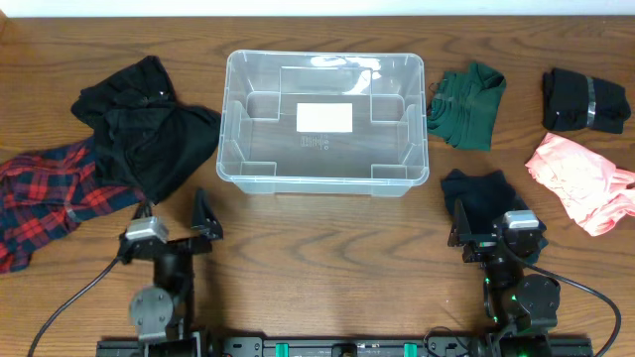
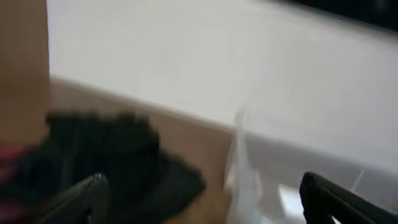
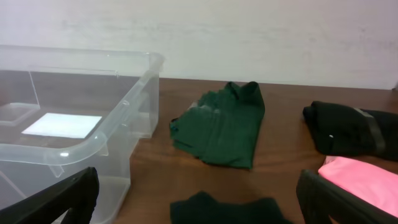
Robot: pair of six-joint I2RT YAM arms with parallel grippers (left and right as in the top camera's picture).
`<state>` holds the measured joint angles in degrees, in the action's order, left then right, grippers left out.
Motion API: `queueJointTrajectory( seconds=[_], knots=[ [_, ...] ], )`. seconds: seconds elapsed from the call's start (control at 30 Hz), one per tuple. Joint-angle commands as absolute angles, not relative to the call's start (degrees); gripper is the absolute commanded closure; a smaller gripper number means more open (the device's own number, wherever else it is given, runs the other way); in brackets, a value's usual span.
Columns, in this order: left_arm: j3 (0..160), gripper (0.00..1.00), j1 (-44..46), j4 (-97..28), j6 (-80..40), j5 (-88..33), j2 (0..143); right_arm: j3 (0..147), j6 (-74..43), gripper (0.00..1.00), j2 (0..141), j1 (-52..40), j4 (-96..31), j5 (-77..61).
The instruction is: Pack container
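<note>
The clear plastic container [image 1: 322, 184] stands empty at the back middle of the table, with a white label [image 1: 324, 117] on its bottom. My left gripper [image 1: 179, 216] is open and empty, just in front of a black garment [image 1: 149, 129]. Its blurred wrist view shows the gripper [image 2: 202, 202], that garment [image 2: 112, 162] and a container corner [image 2: 249, 180]. My right gripper [image 1: 494, 220] is open and empty above a small black garment [image 1: 486, 193]. The right wrist view shows the gripper [image 3: 196, 202], this garment [image 3: 230, 211] between its fingers and the container [image 3: 87, 149] at left.
A red plaid shirt [image 1: 45, 193] lies at the far left. A green garment [image 1: 468, 104], a folded black item with a grey band [image 1: 583, 101] and a pink garment [image 1: 580, 178] lie right of the container. They also show in the right wrist view: green [image 3: 227, 127], black [image 3: 351, 130], pink [image 3: 360, 177].
</note>
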<state>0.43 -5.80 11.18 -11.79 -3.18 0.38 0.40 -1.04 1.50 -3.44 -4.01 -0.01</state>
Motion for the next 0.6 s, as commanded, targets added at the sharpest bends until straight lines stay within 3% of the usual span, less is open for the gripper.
queueJointTrajectory(
  seconds=[0.0, 0.2, 0.57],
  knots=[
    [0.47, 0.02, -6.07, 15.97, -10.11, -2.09, 0.34, 0.32, -1.45, 0.01, 1.56, -2.96, -4.25, 0.6],
    [7.79, 0.02, -6.09, 15.81, -7.9, -0.71, 1.74, 0.32, -1.43, 0.01, 1.56, -2.96, -4.25, 0.6],
    [47.75, 0.02, -6.09, -9.17, -1.69, 4.97, 28.8, 0.32, -1.43, 0.01, 1.56, -2.96, -4.25, 0.6]
  ],
)
